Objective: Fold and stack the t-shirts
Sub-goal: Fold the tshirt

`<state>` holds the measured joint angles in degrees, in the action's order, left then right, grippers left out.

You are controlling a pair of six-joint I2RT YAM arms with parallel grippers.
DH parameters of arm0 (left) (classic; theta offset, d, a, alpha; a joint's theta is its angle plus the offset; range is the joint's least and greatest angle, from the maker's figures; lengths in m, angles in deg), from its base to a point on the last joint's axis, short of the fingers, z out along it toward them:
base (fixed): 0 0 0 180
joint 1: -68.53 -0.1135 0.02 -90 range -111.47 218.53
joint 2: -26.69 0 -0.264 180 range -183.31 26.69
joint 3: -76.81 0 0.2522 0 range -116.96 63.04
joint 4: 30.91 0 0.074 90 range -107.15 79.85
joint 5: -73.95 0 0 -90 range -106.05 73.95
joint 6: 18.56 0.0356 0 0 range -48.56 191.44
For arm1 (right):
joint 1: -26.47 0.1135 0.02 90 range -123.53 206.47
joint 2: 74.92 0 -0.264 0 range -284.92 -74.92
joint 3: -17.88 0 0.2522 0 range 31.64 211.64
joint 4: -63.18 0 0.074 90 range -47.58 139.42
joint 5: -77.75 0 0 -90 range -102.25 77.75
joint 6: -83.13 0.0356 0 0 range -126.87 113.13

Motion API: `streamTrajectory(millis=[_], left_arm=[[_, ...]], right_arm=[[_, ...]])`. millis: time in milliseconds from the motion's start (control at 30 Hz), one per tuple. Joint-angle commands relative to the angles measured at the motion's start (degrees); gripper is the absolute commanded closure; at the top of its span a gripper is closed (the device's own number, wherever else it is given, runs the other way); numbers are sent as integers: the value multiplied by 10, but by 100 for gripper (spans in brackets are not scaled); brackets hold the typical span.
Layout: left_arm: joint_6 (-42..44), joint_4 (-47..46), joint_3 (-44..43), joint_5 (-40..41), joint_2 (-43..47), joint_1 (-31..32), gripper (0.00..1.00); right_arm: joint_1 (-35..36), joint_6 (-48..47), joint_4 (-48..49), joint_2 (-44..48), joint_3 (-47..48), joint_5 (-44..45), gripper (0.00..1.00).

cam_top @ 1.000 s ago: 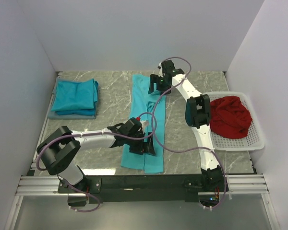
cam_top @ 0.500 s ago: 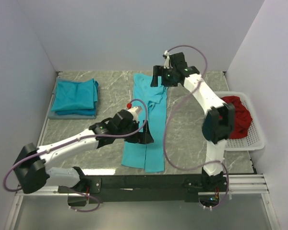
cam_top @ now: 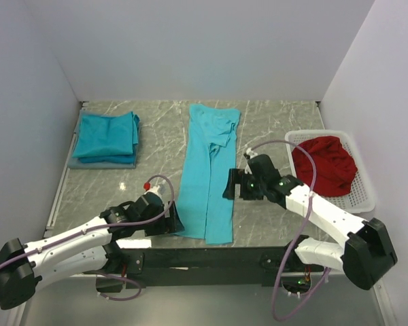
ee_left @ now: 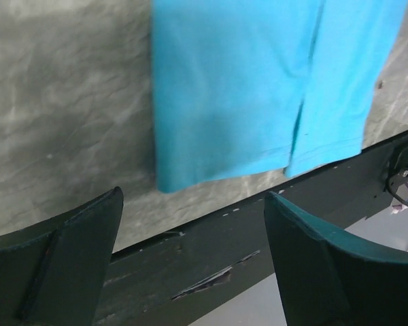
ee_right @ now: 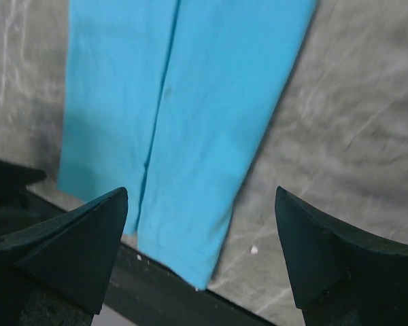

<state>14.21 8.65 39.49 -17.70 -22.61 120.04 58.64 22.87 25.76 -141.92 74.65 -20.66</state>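
Note:
A turquoise t-shirt [cam_top: 209,170] lies folded lengthwise into a long strip down the middle of the table, from the back edge to the front edge. Its near end shows in the left wrist view [ee_left: 258,88] and in the right wrist view [ee_right: 183,115]. Folded turquoise t-shirts [cam_top: 107,137] are stacked at the back left. My left gripper [cam_top: 172,222] is open and empty, low beside the strip's near left corner. My right gripper [cam_top: 232,185] is open and empty, just right of the strip's lower half.
A white basket [cam_top: 364,200] at the right edge holds a crumpled red cloth [cam_top: 324,164]. A grey cloth [cam_top: 100,164] lies under the stack. The black front rail [cam_top: 211,257] runs along the table's near edge. White walls enclose the back and both sides.
Both grippers have let go of the strip and pulled back toward me. The right arm swung from the far collar end to the strip's near right side; the left arm drew back to the near left corner.

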Motion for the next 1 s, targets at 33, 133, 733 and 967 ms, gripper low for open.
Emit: streamTrajectory(millis=[33,133,733,967], left_arm=[[-39,-27,22,9,26,1,14],[-39,-24,29,15,14,1,26],[-45,-87,55,15,-32,1,76],[-48,-137,66,23,-43,0,99]], right_arm=[[20,51,38,59,-52,-53,6],[33,64,24,68,-72,-50,7],[116,74,-24,91,-125,-55,13],[211,75,-38,71,-122,-36,15]])
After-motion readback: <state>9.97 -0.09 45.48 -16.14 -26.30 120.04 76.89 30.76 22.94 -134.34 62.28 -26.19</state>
